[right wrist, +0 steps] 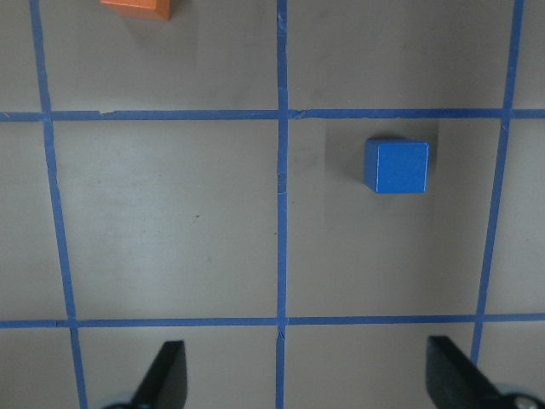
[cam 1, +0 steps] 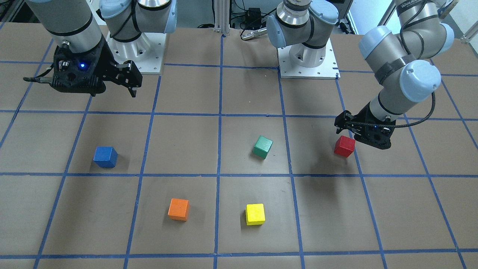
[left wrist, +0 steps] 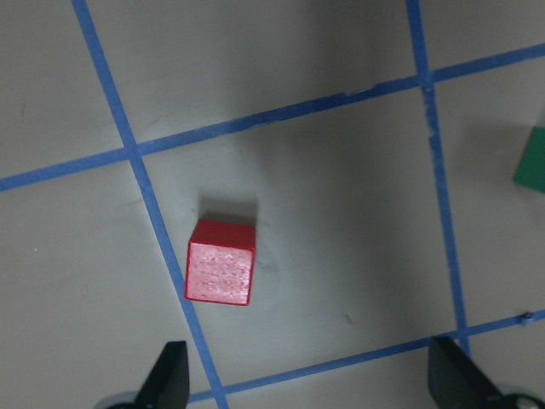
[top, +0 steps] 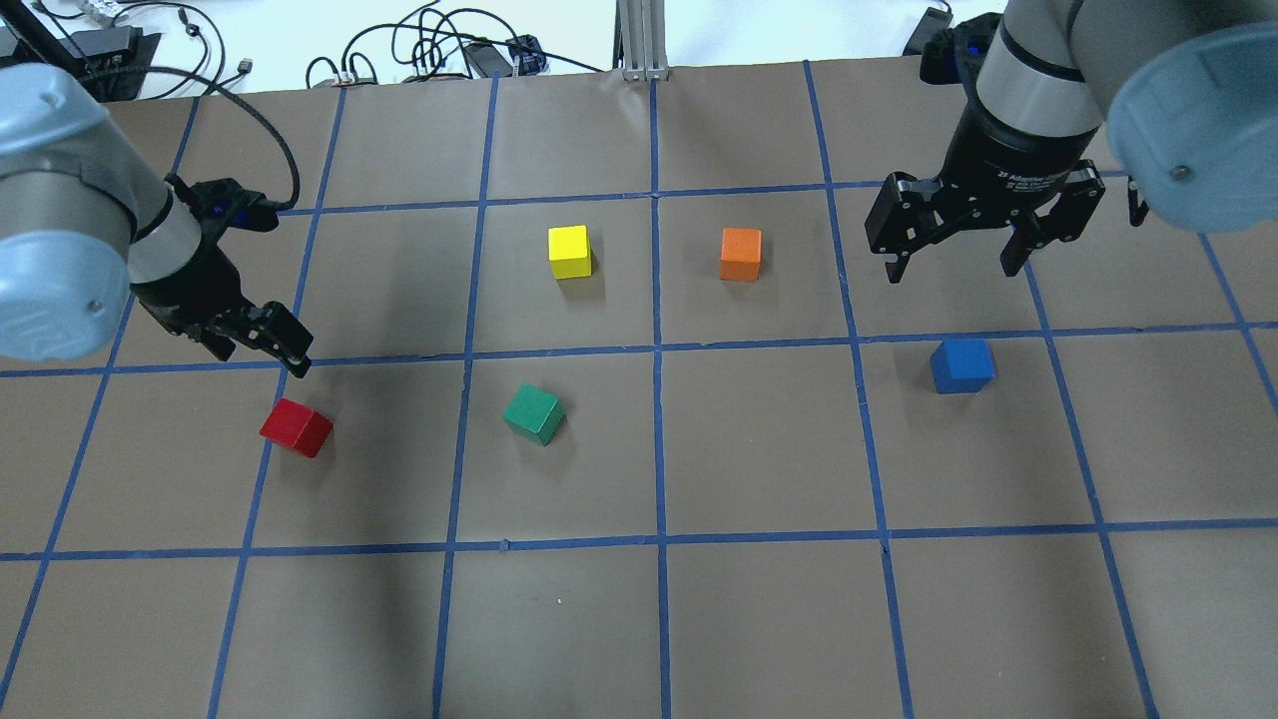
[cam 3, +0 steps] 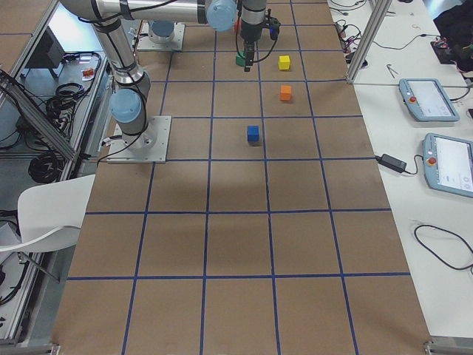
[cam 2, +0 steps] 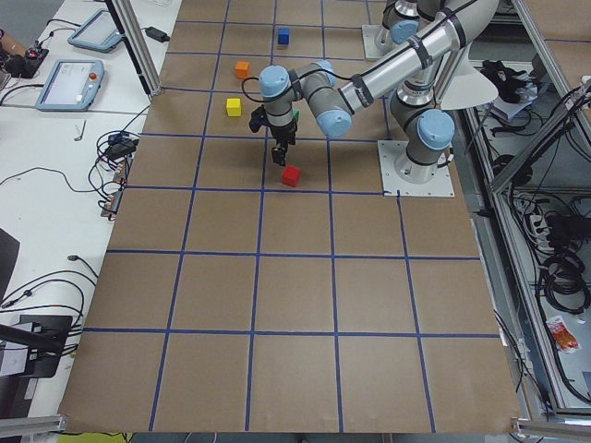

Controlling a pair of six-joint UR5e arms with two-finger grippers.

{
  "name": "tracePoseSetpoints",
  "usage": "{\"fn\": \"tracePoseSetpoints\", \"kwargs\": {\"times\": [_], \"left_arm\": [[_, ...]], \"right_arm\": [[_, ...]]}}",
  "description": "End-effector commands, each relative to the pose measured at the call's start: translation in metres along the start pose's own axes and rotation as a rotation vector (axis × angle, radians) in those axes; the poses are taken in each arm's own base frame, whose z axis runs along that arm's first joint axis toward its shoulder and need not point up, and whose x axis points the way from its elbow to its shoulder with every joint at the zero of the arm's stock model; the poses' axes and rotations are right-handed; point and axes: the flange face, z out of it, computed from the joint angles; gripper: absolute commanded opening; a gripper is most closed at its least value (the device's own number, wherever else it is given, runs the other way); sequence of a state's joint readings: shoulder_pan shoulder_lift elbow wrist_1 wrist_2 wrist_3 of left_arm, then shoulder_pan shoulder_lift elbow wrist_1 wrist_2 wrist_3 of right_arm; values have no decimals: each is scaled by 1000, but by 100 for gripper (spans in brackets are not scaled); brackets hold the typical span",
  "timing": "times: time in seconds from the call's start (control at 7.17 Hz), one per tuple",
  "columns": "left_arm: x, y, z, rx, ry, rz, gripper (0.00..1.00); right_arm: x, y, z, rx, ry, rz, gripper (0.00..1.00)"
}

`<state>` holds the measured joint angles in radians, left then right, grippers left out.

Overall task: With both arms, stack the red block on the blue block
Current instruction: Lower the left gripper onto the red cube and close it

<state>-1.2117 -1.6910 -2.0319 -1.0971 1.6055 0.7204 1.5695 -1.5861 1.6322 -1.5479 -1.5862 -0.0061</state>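
The red block (top: 297, 427) lies on the brown table on my left side; it also shows in the front view (cam 1: 344, 146) and the left wrist view (left wrist: 220, 262). My left gripper (top: 262, 345) is open and empty; it hovers above the table just beyond the red block, without touching it. The blue block (top: 961, 365) lies on my right side and shows in the right wrist view (right wrist: 397, 166). My right gripper (top: 954, 255) is open and empty, held high above the table beyond the blue block.
A green cube (top: 534, 413), a yellow cube (top: 569, 251) and an orange cube (top: 740, 254) lie between the two blocks. Blue tape lines grid the table. The two arm bases (cam 1: 308, 61) stand at the robot's edge.
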Motion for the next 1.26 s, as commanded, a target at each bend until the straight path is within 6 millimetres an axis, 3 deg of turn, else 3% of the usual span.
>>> {"fn": "tracePoseSetpoints", "kwargs": {"times": [0.0, 0.28, 0.56, 0.84, 0.98, 1.12], "left_arm": [[1, 7, 34, -14, -29, 23, 100], [3, 9, 60, 6, -53, 17, 100], [4, 9, 71, -10, -36, 20, 96], [1, 6, 78, 7, -54, 20, 56], [-1, 4, 76, 16, -62, 19, 23], [1, -1, 67, 43, -87, 16, 0]], "right_arm": [[0, 0, 0, 0, 0, 0, 100], [-1, 0, 0, 0, 0, -1, 100], [0, 0, 0, 0, 1, 0, 100], [1, 0, 0, 0, 5, 0, 100], [1, 0, 0, 0, 5, 0, 100], [1, 0, 0, 0, 5, 0, 100]]}}
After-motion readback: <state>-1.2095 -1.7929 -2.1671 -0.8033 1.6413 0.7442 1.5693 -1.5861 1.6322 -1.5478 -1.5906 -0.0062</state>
